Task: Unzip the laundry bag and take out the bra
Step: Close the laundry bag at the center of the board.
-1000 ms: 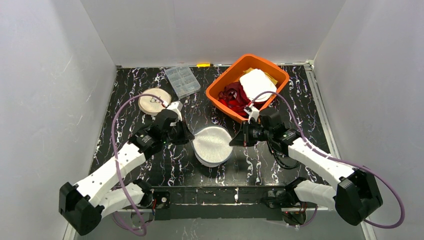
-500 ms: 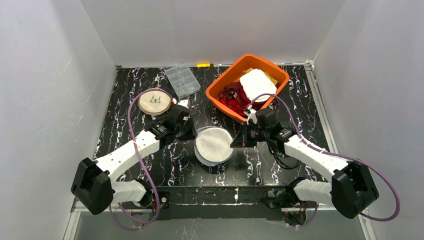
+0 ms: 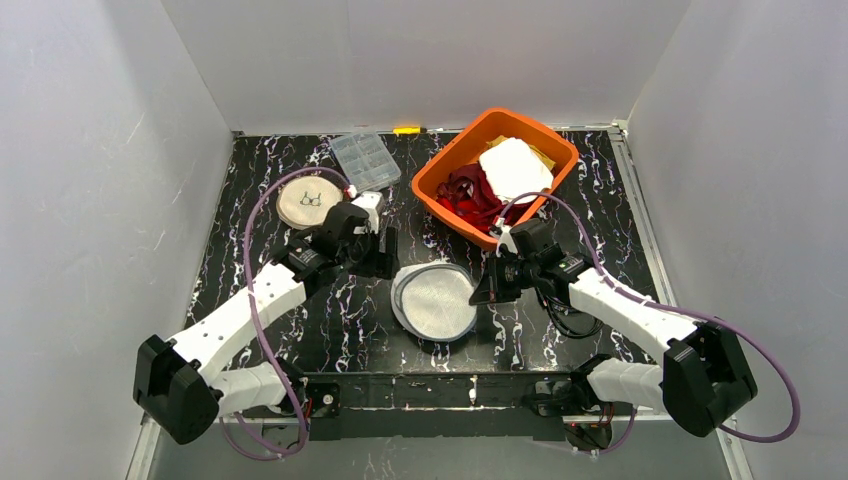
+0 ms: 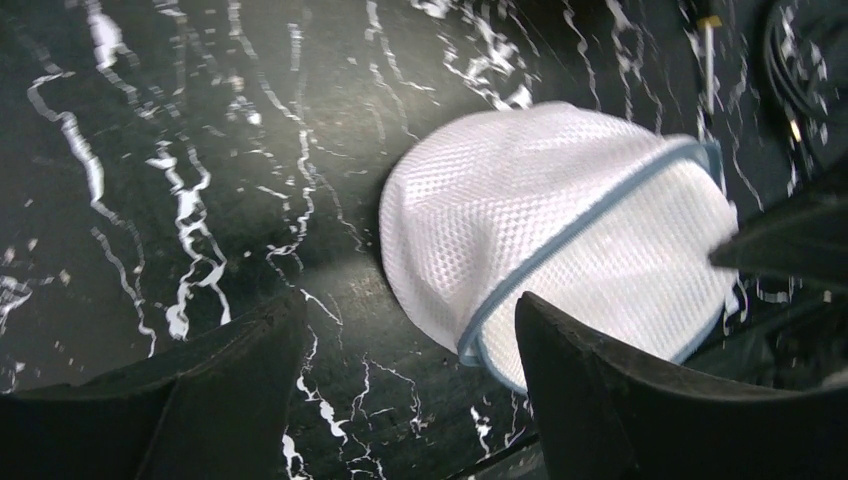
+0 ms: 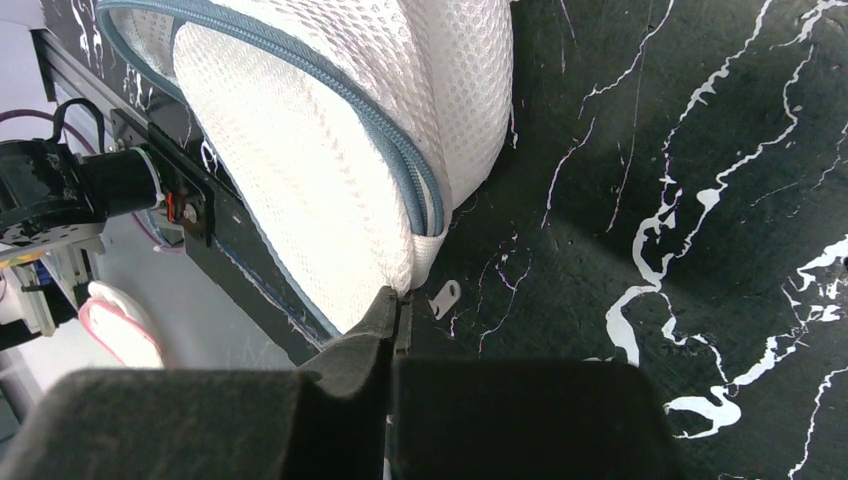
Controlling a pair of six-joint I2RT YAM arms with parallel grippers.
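The laundry bag is a round white mesh pouch with a blue-grey zipper, lying mid-table. The left wrist view shows it ahead and to the right as a mesh dome. My left gripper hovers at its upper left, open, with only tabletop between the fingers. My right gripper is at the bag's right edge, shut on the white mesh by the zipper end. A small metal zipper pull lies free beside the fingertips. The bra is hidden.
An orange basket with red and white fabric stands at the back right. A clear compartment box and a round tan disc sit at the back left. A small yellow item lies at the rear wall.
My left gripper opened, let go of the bag and barely moved. The bag settled flatter and shifted slightly right. The right gripper stayed shut on its edge.
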